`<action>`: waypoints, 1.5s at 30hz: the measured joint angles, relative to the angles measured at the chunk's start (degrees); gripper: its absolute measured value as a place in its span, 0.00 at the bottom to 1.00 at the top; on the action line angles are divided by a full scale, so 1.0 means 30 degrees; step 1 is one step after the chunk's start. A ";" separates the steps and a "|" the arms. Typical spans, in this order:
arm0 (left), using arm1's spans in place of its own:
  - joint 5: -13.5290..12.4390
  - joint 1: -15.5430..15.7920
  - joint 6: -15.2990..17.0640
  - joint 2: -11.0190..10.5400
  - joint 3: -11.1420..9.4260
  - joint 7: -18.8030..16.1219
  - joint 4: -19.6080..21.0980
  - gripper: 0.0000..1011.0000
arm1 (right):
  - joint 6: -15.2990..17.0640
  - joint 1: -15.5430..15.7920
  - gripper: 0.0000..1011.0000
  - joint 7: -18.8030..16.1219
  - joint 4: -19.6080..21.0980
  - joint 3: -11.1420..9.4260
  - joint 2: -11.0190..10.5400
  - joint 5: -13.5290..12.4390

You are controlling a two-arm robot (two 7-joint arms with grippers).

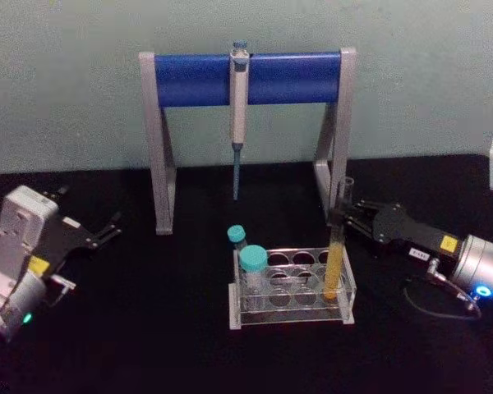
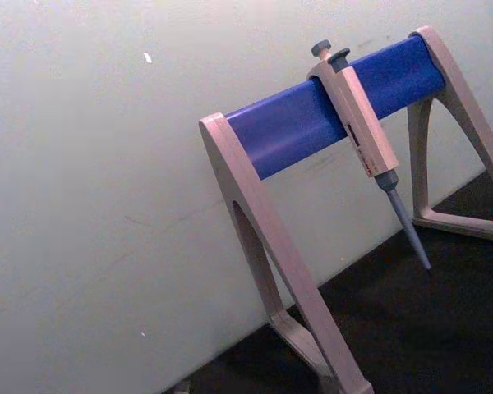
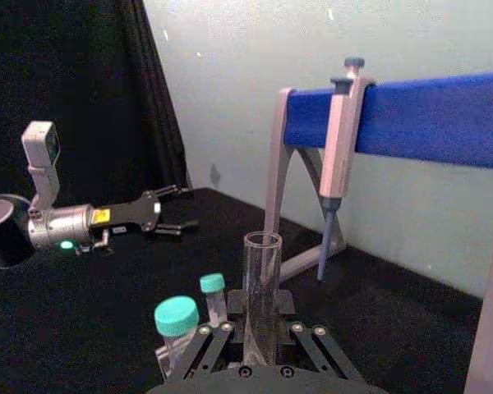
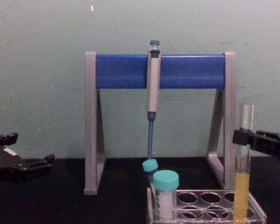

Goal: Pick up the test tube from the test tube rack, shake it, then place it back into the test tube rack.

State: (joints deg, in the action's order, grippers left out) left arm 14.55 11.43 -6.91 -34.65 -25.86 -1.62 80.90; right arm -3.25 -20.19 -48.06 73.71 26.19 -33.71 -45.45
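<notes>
- Stickers come first: a yellow sticker (image 1: pixel 449 243) sits on the body behind the right tool (image 1: pixel 342 217), and a second yellow one (image 1: pixel 38 264) sits behind the left tool (image 1: pixel 115 228). The print on both is too small to read.
- The test tube (image 1: pixel 335 246) stands upright in a hole at the right end of the test tube rack (image 1: pixel 292 318). Its mouth is uncapped, and yellow-orange liquid fills its lower part up to just above the rack's top plate.
- The right tool reaches in from the right and pinches the test tube's clear upper part, above the liquid.
- The left tool hangs over the black table (image 1: pixel 148 345) at the left, well apart from the rack, with its fingers spread and nothing between them.
- Two teal-capped tubes stand at the rack's left end, the large tube (image 1: pixel 252 272) nearer the robot and the small tube (image 1: pixel 237 238) behind it. I cannot tell what they contain.
- The remaining holes in the rack stand open.
- A grey pipette (image 1: pixel 239 115) hangs from the blue bar of the pipette stand (image 1: pixel 296 78) behind the rack, tip pointing down.
</notes>
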 joint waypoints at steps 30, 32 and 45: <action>0.0001 0.0000 0.0000 0.0000 -0.0001 0.0000 0.0000 0.99 | -0.0958 -0.1361 0.22 0.2593 0.0144 -0.0416 0.0969 0.1601; 0.0002 0.0001 0.0000 0.0001 0.0000 0.0000 0.0000 0.99 | -0.1017 -0.1510 0.22 0.2654 -0.0007 -0.0418 0.1104 0.1805; 0.0001 0.0000 0.0000 0.0001 -0.0001 0.0000 0.0000 0.99 | -0.1195 -0.2195 0.22 0.2611 -0.0670 -0.0561 0.2026 0.2588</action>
State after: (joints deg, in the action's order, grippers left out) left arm 14.55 11.43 -6.91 -34.64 -25.86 -1.62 80.90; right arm -6.83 -26.78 -40.22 71.70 24.50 -27.63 -37.68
